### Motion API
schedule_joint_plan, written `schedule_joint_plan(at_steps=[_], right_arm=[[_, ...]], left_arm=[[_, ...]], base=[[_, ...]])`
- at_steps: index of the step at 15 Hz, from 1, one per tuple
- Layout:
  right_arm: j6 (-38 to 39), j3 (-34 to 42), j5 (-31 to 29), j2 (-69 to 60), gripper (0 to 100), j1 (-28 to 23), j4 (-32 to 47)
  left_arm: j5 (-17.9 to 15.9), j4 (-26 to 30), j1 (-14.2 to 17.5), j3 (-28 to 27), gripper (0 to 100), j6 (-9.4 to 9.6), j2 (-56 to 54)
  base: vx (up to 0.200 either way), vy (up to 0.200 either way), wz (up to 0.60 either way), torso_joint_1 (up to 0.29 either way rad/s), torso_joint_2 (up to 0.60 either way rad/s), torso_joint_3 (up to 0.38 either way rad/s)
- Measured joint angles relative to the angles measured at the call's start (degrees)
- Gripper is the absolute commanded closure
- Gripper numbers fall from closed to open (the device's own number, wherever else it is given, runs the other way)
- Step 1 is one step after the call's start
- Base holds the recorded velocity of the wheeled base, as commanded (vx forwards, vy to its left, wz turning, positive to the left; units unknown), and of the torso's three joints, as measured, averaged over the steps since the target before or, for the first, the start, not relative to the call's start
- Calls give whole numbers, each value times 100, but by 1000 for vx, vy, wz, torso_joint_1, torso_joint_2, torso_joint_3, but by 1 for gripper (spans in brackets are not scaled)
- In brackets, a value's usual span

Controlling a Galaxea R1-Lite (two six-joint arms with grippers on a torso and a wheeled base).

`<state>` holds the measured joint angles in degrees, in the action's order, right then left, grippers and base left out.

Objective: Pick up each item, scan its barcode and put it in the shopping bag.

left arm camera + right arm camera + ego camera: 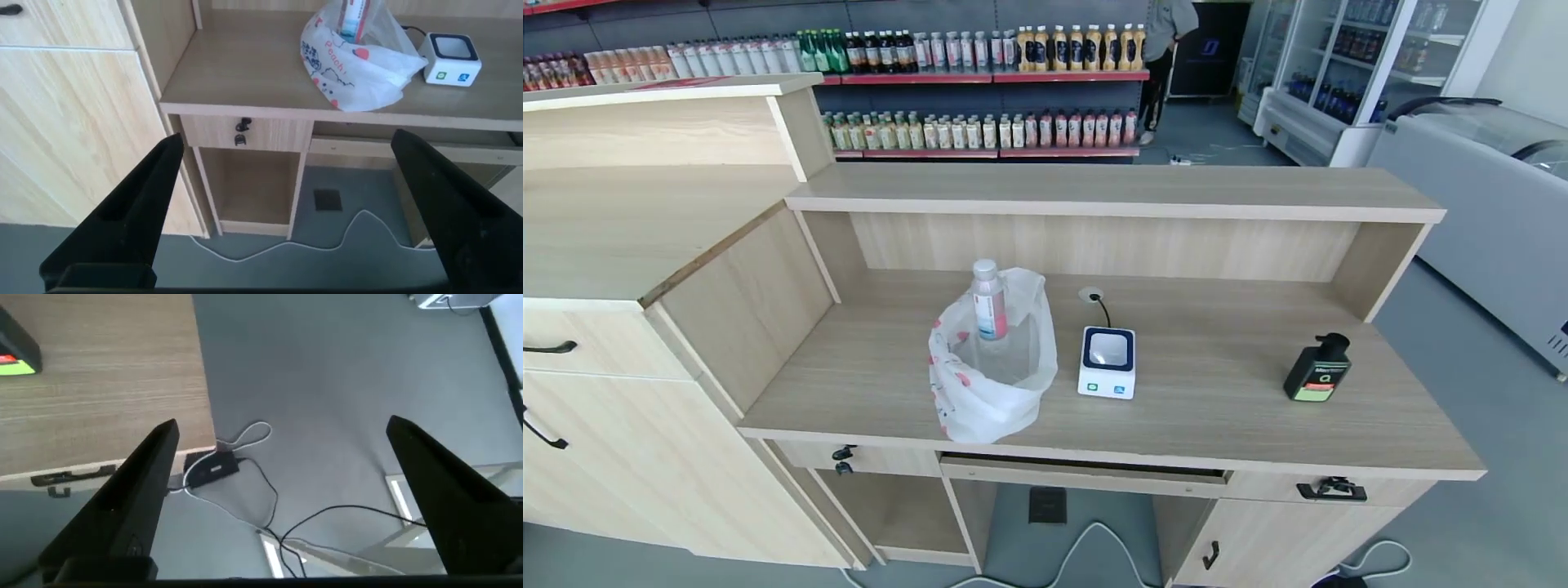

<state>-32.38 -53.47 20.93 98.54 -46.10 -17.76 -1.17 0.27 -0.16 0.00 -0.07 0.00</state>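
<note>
Worktop (1217, 408) status, as I read it from the head view: three items stand on the wood-grain surface.

1. The shopping bag (992, 392), white with red print, sits on the robot's left part of the worktop, near the front edge, with its mouth open.
2. A bottle (989, 306) with a pink label and a grey cap stands roughly upright inside the bag. Its shoulder and cap rise above the bag's rim.
3. The scanner (1107, 362), a white box with a dark window on top, stands just beside the bag on its right, apart from it. Its cable (1103, 310) runs to a port at the rear of the worktop.
4. A black pump bottle (1317, 371) with a green and red label stands upright, well apart from the scanner, towards the right end.

The left end effector (286, 143) hangs above worktop height in front of the desk, fingers spread wide and holding nothing. Beyond it I see a keyed drawer (241, 135), the bag and the scanner.

The right end effector (282, 425) is likewise spread wide and empty. It is over the floor (343, 367) off the right end of the worktop, above a coiled power lead (245, 469). The pump bottle shows at that view's edge.
</note>
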Motion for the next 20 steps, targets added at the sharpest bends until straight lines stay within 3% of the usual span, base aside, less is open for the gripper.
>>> schedule_joint_plan(at_steps=[2, 8, 10, 15, 20], right_arm=[[-744, -466, 819, 555, 0, -41, 148], [-1570, -1525, 2086, 1852, 0, 241, 189], [-2031, -1619, 2325, 2150, 0, 438, 222], [-3533, -1864, 2896, 2614, 0, 853, 1306], [-3572, -2348, 2907, 3049, 0, 1202, 1334]], left_arm=[[0, 0, 0, 0, 0, 0, 0], [5, 0, -5, 0, 0, 0, 0], [0, -2, 0, 0, 0, 0, 0], [2, 0, -5, 0, 0, 0, 0], [0, 0, -5, 0, 0, 0, 0]], base=[[0, 0, 0, 0, 0, 0], [0, 0, 0, 0, 0, 0], [0, 0, 0, 0, 0, 0], [0, 0, 0, 0, 0, 0], [0, 0, 0, 0, 0, 0]])
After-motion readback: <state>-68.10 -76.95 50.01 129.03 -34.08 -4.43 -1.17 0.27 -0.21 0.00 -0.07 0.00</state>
